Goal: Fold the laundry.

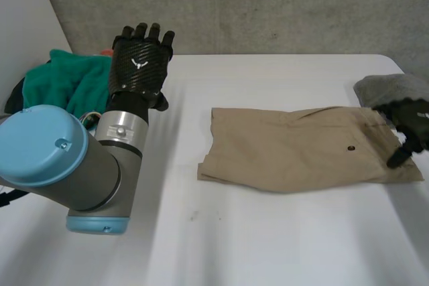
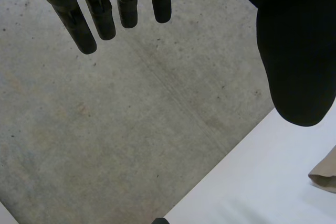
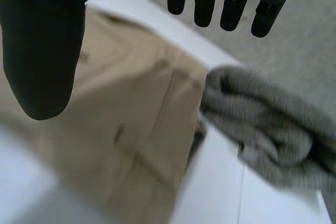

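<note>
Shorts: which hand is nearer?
Right. The right hand, open, is over the shorts' end by the grey cloth. The left hand, open, is raised beside the teal pile, well apart from the shorts.

The tan garment (image 1: 301, 149) at mid-frame is smooth, matt woven cloth with stitched seams. The teal cloth (image 1: 67, 82) at upper left looks soft and fleecy. The grey cloth (image 1: 392, 88) at the right edge is nubbly, like towelling. The white surface (image 1: 268, 246) is smooth with a faint sheen. The left hand (image 1: 137, 65) has a glossy carbon-weave back. Below it, the grey joint (image 1: 120, 132) looks like matt metal and the light-blue cap (image 1: 40, 149) like smooth plastic. The wall (image 1: 268, 5) is rough concrete.
</note>
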You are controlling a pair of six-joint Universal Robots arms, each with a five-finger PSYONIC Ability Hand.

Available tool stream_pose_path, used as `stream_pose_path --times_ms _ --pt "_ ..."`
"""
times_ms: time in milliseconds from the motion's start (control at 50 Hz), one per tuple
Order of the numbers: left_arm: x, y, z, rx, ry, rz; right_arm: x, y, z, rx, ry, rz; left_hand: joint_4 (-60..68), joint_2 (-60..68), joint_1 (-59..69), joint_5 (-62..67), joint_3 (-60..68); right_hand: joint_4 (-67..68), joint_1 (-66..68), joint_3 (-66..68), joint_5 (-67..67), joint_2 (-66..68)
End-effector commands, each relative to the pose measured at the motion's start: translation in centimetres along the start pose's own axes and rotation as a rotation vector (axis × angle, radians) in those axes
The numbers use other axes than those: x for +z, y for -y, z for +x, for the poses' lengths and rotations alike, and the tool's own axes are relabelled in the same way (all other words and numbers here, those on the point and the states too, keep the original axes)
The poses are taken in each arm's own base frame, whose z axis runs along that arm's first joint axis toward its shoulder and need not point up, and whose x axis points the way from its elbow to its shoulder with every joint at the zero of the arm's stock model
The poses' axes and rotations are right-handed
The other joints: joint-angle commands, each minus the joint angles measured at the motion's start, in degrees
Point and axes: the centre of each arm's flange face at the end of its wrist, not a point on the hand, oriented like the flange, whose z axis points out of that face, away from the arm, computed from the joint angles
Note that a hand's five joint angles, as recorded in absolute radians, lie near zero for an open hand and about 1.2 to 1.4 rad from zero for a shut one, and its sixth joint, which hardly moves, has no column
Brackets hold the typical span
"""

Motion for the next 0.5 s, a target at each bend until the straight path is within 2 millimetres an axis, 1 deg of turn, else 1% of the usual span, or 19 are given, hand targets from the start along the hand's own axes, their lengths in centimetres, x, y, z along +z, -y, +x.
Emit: stream_pose_path --times_ms 20,120,160,200,240,320,360,380,420,440,460,500 --pt "0.0 -0.3 0.2 0.002 -0.006 -0.007 0.9 -3.6 0.2 -0.093 0.028 -0.074 -1.5 -1.7 -1.0 -2.8 -1.9 6.8 7.7 6.8 6.6 6.8" --pt "0.0 -0.5 0.2 0.003 -0.008 -0.011 1.5 -3.9 0.3 -0.099 0.028 -0.066 -1.5 -1.7 -1.0 -2.8 -1.9 10.4 11.3 10.4 10.1 10.4" --pt "-0.1 -0.6 0.3 0.003 -0.009 -0.013 1.6 -4.1 0.2 -0.105 0.028 -0.066 -1.5 -1.7 -1.0 -2.8 -1.9 14.7 15.6 14.7 14.5 14.7" --pt "-0.1 -0.6 0.2 0.004 -0.008 -0.015 2.0 -4.4 0.4 -0.115 0.014 -0.062 -1.5 -1.7 -1.0 -2.8 -1.9 36.9 37.8 36.9 36.6 36.8" --pt "-0.1 -0.7 0.2 0.005 -0.008 -0.018 2.2 -4.1 0.8 -0.130 -0.006 -0.043 -1.5 -1.7 -1.0 -2.8 -1.9 66.0 66.9 66.0 65.8 66.0" --pt "-0.2 -0.8 0.2 0.005 -0.010 -0.022 2.4 -3.9 1.6 -0.164 -0.056 -0.033 -1.5 -1.7 -1.0 -2.8 -1.9 66.2 67.1 66.2 65.9 66.1" --pt "-0.2 -0.8 0.2 0.006 -0.011 -0.023 2.3 -3.0 1.6 -0.200 -0.076 -0.015 -1.5 -1.7 -1.0 -2.8 -1.9 66.2 67.1 66.2 65.9 66.1" --pt "-0.3 -0.8 0.2 0.005 -0.010 -0.022 1.8 -1.4 1.8 -0.247 -0.099 0.021 -1.5 -1.7 -1.0 -2.8 -1.9 66.2 67.1 66.2 65.9 66.1" --pt "-0.3 -0.7 0.1 0.005 -0.009 -0.021 1.2 0.8 1.0 -0.306 -0.102 0.076 -1.5 -1.7 -1.0 -2.8 -1.9 66.2 67.1 66.2 65.9 66.1" --pt "-0.3 -0.6 0.1 0.005 -0.008 -0.018 0.6 3.1 -0.7 -0.372 -0.081 0.142 -1.5 -1.7 -1.0 -2.8 -1.9 66.2 67.1 66.2 65.9 66.1" --pt "-0.3 -0.5 0.0 0.005 -0.007 -0.018 0.3 4.2 -1.8 -0.406 -0.063 0.176 -1.5 -1.7 -1.0 -2.8 -1.9 66.2 67.1 66.2 65.9 66.1" --pt "-0.3 -0.5 0.0 0.005 -0.005 -0.018 -0.2 5.6 -4.4 -0.468 -0.011 0.232 -1.5 -1.7 -1.0 -2.8 -1.9 66.2 67.1 66.2 65.9 66.1"
